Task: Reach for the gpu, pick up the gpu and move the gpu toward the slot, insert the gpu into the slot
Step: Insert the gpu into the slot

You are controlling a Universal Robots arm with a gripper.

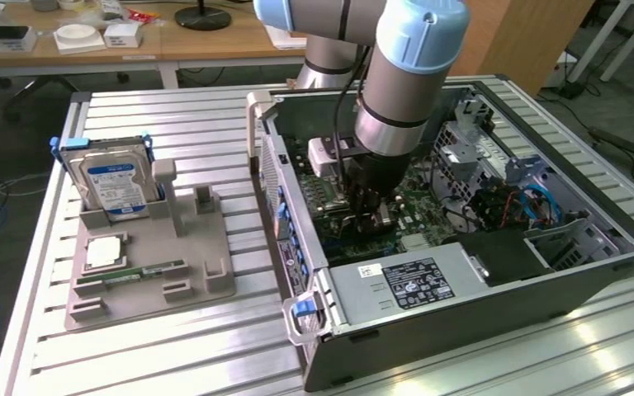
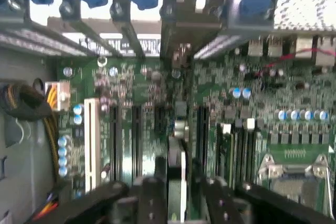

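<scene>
GPU, the thin dark card (image 2: 177,182), stands edge-on over your green motherboard's (image 2: 294,87) slots inside the open computer case (image 1: 581,272), clenched between your narrowly parted black pincer (image 2: 177,195) fingers (image 2: 149,203).

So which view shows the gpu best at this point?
The wrist view: the gpu stands edge-on between the tool fingers, above the motherboard slots. In the exterior view the arm and tool inside the computer case hide most of the card.
</scene>
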